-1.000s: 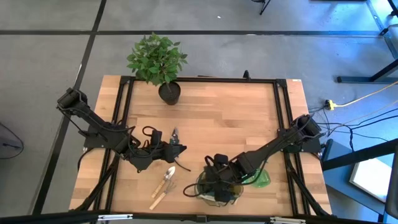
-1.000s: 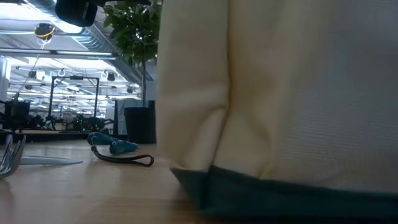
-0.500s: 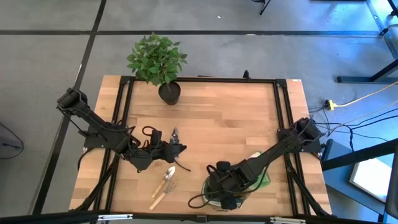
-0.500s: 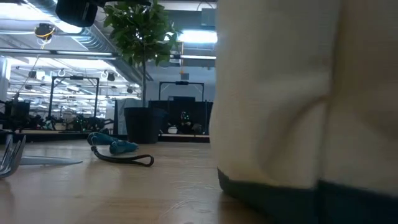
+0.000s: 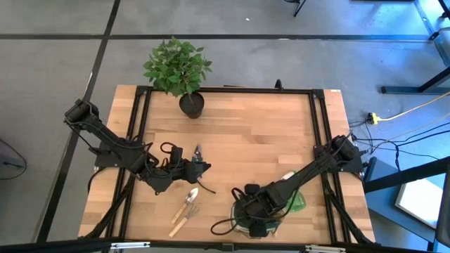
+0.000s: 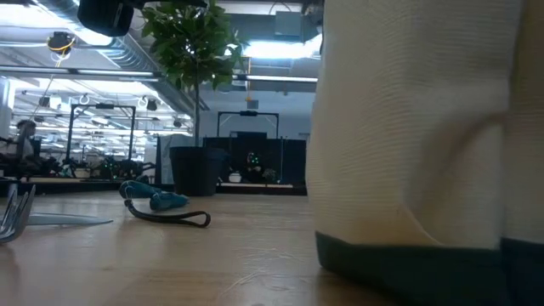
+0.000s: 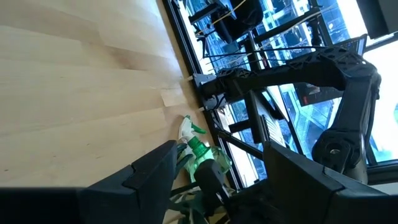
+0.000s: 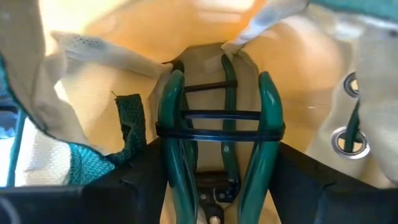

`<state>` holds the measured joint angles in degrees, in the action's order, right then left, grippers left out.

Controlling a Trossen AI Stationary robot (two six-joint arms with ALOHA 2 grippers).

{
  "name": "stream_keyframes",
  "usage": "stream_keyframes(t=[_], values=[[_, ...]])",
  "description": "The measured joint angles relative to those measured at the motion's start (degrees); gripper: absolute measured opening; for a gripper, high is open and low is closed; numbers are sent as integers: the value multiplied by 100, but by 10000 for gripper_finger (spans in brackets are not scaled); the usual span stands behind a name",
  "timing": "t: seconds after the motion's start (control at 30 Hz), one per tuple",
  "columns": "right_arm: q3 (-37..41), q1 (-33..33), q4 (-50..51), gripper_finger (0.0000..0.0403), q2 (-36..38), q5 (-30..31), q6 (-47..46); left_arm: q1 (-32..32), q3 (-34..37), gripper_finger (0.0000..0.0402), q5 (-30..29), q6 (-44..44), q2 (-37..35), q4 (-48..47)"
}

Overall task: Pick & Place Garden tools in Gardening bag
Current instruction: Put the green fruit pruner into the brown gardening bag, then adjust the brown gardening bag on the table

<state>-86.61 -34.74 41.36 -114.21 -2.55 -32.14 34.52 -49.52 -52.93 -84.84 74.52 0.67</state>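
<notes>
Right gripper [image 5: 254, 223] sits inside gardening bag [image 6: 425, 170], fingers around green-handled pruners [image 8: 219, 137]; we cannot tell if released. Bag fills right side of low view, cut off. Left gripper [image 5: 199, 169] waits left of bag, fingers parted, holding nothing. Left of bag we count two wooden-handled tools [image 5: 185, 208], one snips [image 5: 197, 150]; spray bottle [image 7: 202, 152] beside bag.

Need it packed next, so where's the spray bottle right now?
High view: the spray bottle lies near the table's front right, beside the gardening bag, partly under the right arm.
</notes>
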Motion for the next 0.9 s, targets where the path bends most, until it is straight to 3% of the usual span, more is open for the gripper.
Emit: stream_keyframes(t=[0.5,0.73,0.9], values=[[1,-39,-146,226,-22,18,197,0,0,235,0,13,0,-64],[2,-46,-317,277,-26,39,347,0,0,235,0,15,0,-87],[2,-43,-282,253,-26,97,353,0,0,235,2,63,0,-87]])
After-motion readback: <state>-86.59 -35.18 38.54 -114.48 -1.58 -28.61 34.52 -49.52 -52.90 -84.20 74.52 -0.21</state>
